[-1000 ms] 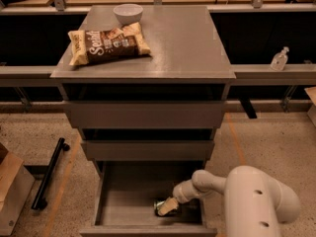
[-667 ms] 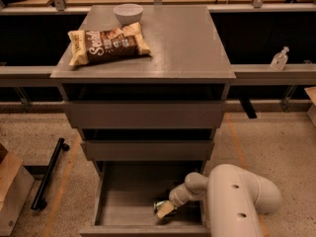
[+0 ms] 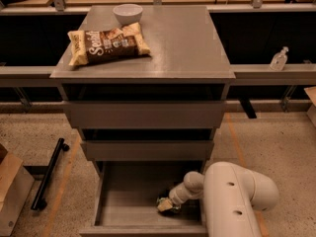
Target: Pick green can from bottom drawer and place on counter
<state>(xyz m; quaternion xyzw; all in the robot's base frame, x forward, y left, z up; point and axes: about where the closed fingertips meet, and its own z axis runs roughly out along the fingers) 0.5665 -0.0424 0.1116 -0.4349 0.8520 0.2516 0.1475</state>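
Bottom drawer pulled open below counter front edge. Green can inside drawer, below counter's front edge, just right of middle. Gripper down in drawer, right at can; we cannot tell whether it has hold. We judge reach done; lift and placing on counter left.

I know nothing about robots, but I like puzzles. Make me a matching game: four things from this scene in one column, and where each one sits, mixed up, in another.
Things:
1. snack bag
2. white bowl
3. green can
4. clear bottle

Places:
A. in the open bottom drawer, at the gripper
B. on the ledge at the far right
C. at the counter's back edge
D. lying flat on the counter's left front part

Pairs: 1-D, 2-C, 3-A, 4-B.
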